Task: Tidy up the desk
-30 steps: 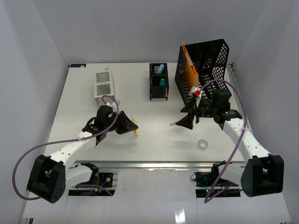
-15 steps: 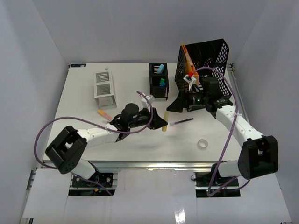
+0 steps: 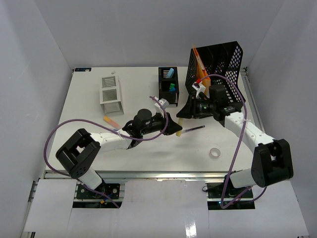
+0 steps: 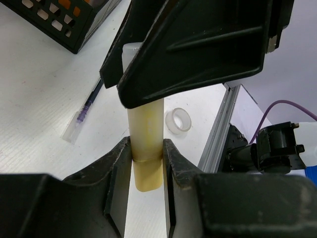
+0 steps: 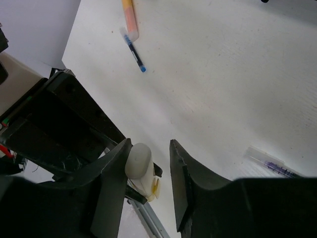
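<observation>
On the white desk, near its middle, my left gripper is shut on a yellow marker and holds it above the surface. In the left wrist view both fingers press on the marker's barrel. My right gripper reaches in from the right and straddles the marker's white cap. Its left finger touches the cap, and a gap shows on the other side, so this gripper is open.
A pen lies just right of the handover, with a tape ring nearer the front rail. An orange marker, a white mesh organiser, a small black organiser and a black file basket stand behind.
My left arm has carried the yellow marker from the left side to the middle. The right gripper has swung left over it, and its jaws have narrowed around the cap.
</observation>
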Controlling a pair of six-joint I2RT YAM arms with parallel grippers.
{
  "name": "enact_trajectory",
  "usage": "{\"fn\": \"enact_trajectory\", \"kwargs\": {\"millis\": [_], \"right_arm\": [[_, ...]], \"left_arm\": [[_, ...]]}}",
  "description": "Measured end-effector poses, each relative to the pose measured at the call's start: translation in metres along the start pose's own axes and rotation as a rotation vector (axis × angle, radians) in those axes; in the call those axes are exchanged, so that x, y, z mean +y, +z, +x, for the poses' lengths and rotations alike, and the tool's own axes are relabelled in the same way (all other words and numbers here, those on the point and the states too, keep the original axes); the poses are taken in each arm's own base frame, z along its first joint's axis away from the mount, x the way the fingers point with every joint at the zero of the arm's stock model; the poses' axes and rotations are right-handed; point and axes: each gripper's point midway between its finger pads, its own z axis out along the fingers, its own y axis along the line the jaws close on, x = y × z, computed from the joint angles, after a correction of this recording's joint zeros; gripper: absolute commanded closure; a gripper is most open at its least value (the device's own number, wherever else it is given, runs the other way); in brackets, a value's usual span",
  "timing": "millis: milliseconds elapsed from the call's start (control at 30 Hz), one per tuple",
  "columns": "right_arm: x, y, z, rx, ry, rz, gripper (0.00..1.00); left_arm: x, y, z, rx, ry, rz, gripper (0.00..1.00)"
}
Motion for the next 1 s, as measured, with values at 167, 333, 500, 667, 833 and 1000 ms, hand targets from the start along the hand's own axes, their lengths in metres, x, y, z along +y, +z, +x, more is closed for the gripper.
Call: {"fn": "enact_trajectory", "kwargs": {"millis": [167,333,500,667,833,1000], "right_arm": [[0.004,0.004,0.001,0.001,-0.024,-0.013,0.92],[0.006,0.005,0.001,0.006,-0.068,-0.021,0.92],[0.010,0.006,-0.027,-0.013,-0.175,-0.006,0.92],[0.023,0.009,-0.101,-0.123,-0.347,0.037,0.92],[0.021,0.025,-0.185,-0.251,-0.485,0.106,0.92],[-0.005,0.061,-0.254,-0.359,-0.560,0.189,0.92]], "left_arm": [[0.002,0.000,-0.001,-0.006,0.002,-0.012,0.72],[0.006,0.001,-0.004,-0.025,-0.001,-0.042,0.21],[0.005,-0.024,-0.020,-0.114,0.013,-0.106,0.02],[-0.007,-0.082,-0.064,-0.307,0.070,-0.186,0.02],[-0.019,-0.145,-0.104,-0.490,0.099,-0.276,0.02],[0.001,-0.184,-0.091,-0.531,0.004,-0.418,0.02]]}}
